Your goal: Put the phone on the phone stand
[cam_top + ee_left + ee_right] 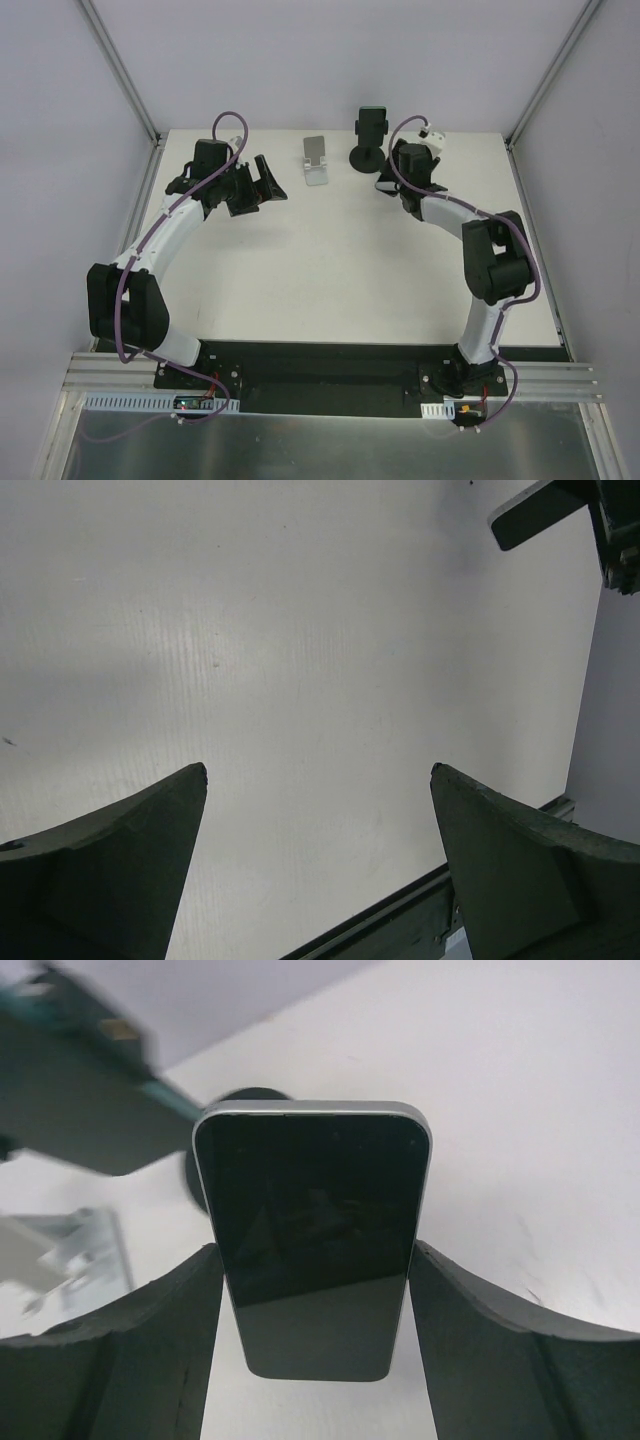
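Observation:
The phone [312,1235] is black and glossy. It sits between my right gripper's [315,1250] fingers, which are shut on its long edges, and it points at the phone stand. In the top view the right gripper [388,172] is at the back of the table, just right of the black phone stand [368,140], and the wrist hides the phone. The stand's round base [196,1175] shows behind the phone, and its dark cradle [80,1100] is blurred at upper left. My left gripper [266,180] is open and empty at the back left; its fingertips [190,780] are wide apart above bare table.
A small silver stand [317,160] sits left of the black stand; it also shows in the right wrist view [70,1250]. White walls and metal posts enclose the table. A black rail [320,355] runs along the near edge.

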Robot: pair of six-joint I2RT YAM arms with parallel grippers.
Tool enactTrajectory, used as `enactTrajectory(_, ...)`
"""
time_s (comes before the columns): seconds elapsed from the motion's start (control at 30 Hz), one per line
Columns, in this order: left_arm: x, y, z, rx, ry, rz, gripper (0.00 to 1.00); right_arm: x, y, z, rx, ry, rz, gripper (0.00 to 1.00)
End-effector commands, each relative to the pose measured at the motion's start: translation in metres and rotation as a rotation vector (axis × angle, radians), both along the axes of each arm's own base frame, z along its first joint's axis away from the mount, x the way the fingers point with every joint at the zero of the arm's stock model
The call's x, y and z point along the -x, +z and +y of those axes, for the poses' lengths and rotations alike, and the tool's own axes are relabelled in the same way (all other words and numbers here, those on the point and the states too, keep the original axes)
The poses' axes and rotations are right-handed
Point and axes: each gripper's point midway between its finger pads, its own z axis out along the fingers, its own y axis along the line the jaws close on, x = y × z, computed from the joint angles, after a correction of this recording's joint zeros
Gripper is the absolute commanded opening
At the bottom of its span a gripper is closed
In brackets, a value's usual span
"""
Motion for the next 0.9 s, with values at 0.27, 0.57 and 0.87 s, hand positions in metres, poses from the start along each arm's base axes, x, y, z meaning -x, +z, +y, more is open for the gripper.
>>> enactTrajectory(0.27, 0.0, 0.02, 0.003, 0.027, 0.008, -0.057, 0.92, -0.034, 0.136, 0.187, 0.21, 0.588, -0.598, 0.01)
enactTrajectory(0.57, -0.001, 0.014, 0.005, 0.011, 0.01, -0.054, 0.92, -0.098, 0.127, 0.246, 0.276, 0.571, -0.513, 0.01)
enactTrajectory(0.87, -0.003, 0.01, 0.004, 0.017, 0.007, -0.039, 0.92, -0.105, 0.104, 0.251, 0.295, 0.572, -0.49, 0.01)
